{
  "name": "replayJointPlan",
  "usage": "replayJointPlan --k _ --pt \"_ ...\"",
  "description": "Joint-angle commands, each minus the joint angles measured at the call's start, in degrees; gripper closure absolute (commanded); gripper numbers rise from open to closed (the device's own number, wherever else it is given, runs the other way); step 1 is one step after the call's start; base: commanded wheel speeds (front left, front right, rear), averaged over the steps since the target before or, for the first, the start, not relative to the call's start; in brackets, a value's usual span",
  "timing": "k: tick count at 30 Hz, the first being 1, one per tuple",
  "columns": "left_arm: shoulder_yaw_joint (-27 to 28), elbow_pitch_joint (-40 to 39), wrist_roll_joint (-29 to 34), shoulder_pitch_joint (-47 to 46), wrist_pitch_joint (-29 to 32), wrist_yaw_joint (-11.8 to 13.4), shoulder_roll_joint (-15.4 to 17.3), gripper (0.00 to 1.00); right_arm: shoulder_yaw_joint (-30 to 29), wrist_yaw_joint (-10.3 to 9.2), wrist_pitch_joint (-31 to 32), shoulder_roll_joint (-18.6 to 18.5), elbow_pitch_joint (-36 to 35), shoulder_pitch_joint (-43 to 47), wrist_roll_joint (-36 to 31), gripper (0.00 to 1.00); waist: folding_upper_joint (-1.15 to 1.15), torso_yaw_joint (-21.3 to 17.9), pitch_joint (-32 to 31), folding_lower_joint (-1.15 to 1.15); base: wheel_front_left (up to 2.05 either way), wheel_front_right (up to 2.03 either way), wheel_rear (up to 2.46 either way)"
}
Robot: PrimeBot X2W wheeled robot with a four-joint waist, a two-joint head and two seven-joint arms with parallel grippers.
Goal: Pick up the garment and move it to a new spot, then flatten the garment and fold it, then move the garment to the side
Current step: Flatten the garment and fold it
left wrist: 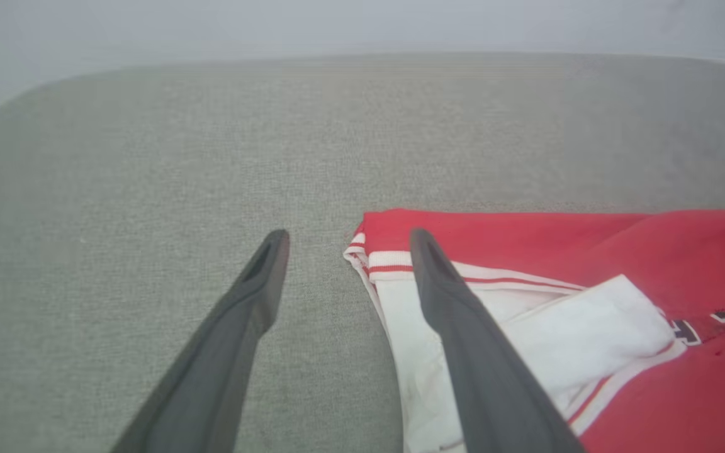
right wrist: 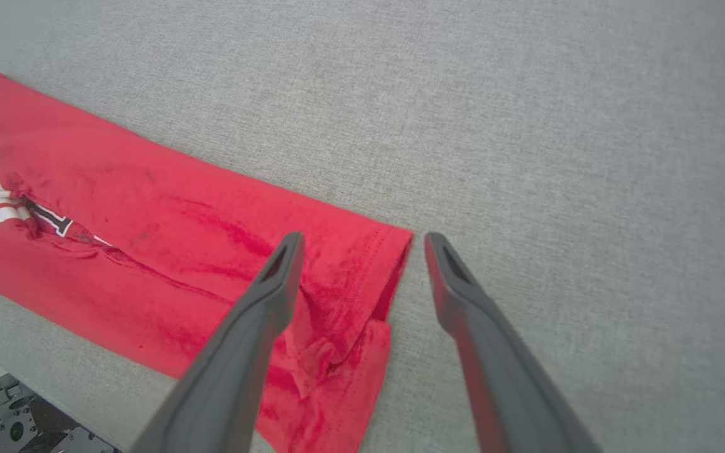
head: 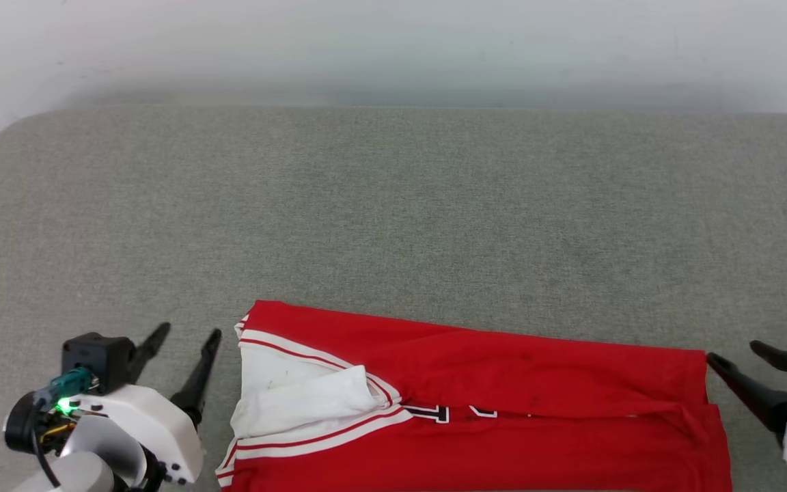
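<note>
Left gripper (head: 190,330): jaws spread wide, nothing between them, empty. In the left wrist view one finger (left wrist: 463,352) lies over the white sleeve edge and the other over bare cover; neither makes contact. Right gripper (head: 732,350): also spread wide and empty. It sits at the hem end, with one finger over the red corner and the other over bare cover. The fingers are long, dark, matte and tapered, each with a narrow slot near the tip. The garment (head: 503,383) lies at the near edge of the grey surface (head: 393,205) and runs left to right between the two grippers. Its far part is doubled over the near part in a long band. The fabric is thin and red, lightly creased and puckered at the hem corner. At the left end are a white sleeve and red-and-white striped trim. Black, white-outlined letters peek out along the fold line. The surface is a grey-green woven textile with a fine, even grain and rounded far corners.
</note>
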Motion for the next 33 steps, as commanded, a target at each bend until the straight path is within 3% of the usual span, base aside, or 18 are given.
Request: replayJointPlan --k 1,8,14,22,33 --pt "1.1 -0.4 0.8 0.9 -1.3 1.2 -0.4 0.00 -0.6 -0.05 1.1 -0.2 0.2 0.9 1.0 0.00 0.00 0.2 0.0 0.00 0.00 0.00 0.00" --pt "8.4 -2.2 7.5 3.3 -3.8 7.1 -3.6 0.00 -2.5 -0.05 8.6 -0.5 3.4 1.2 4.8 0.00 0.00 1.5 0.1 0.00 0.00 0.00 0.00" --pt "15.9 -4.3 15.9 7.8 -3.8 8.5 -8.2 0.00 -2.6 -0.05 12.5 0.9 6.7 1.0 6.4 0.00 0.00 2.9 0.1 0.00 0.00 0.00 0.00" --pt "25.9 -5.9 26.6 14.2 -3.9 6.4 -16.5 0.00 -1.9 -0.05 14.2 3.6 12.3 0.1 7.1 0.00 0.00 5.2 1.3 0.00 0.00 0.00 0.00" --pt "33.4 -2.7 35.9 18.1 -3.9 -0.9 -26.4 0.00 5.7 0.14 12.7 8.2 17.4 -1.1 10.1 0.00 0.00 7.0 2.7 0.00 0.00 0.00 0.00"
